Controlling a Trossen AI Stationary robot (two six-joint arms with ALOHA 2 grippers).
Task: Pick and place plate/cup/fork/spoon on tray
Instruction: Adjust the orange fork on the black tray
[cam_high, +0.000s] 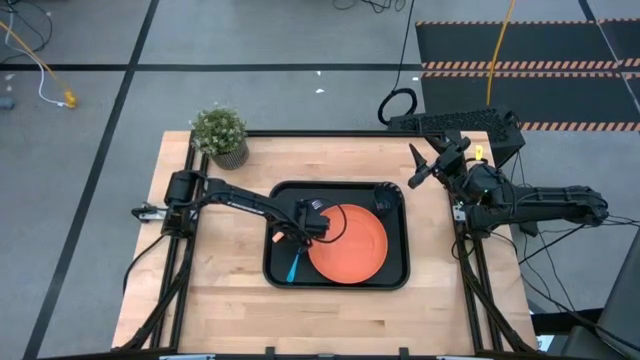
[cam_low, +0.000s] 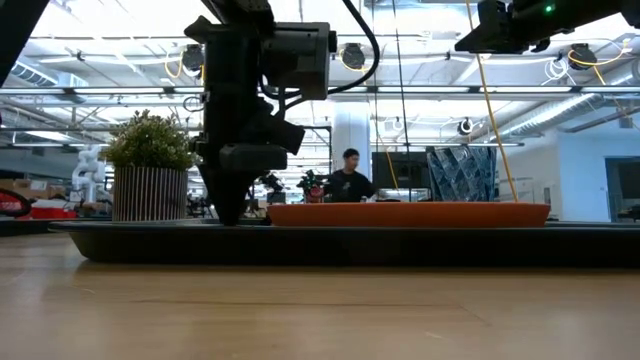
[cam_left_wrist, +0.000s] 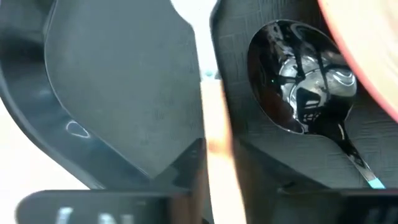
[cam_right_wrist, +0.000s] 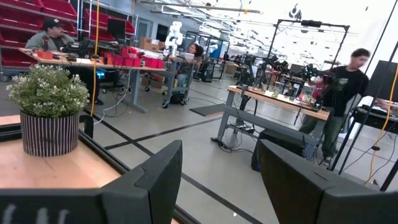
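Note:
The black tray (cam_high: 390, 275) lies mid-table. On it rest the orange plate (cam_high: 349, 243), the dark cup (cam_high: 383, 204) at its far right corner, and the blue-handled spoon (cam_high: 293, 266), whose bowl (cam_left_wrist: 301, 78) lies flat on the tray floor. My left gripper (cam_high: 298, 236) points down over the tray's left part, beside the plate, shut on the fork (cam_left_wrist: 216, 118). In the high view the gripper hides part of the fork. My right gripper (cam_high: 418, 168) hangs open and raised off the table's far right edge. My left gripper pinches the fork's orange-yellow handle (cam_left_wrist: 216, 127) between its two fingers, coming from above and pointing steeply down. The fingers lie across the handle, and the pale metal end (cam_left_wrist: 193, 18) runs on beyond them. In the low view its fingertips (cam_low: 228, 212) sit at tray-rim height; whether the fork is lifted cannot be told.
A potted plant (cam_high: 221, 135) stands at the table's far left corner. The plate's rim (cam_low: 410, 213) rises just right of my left gripper. Bare wood lies left of and in front of the tray. People stand in the room behind the table.

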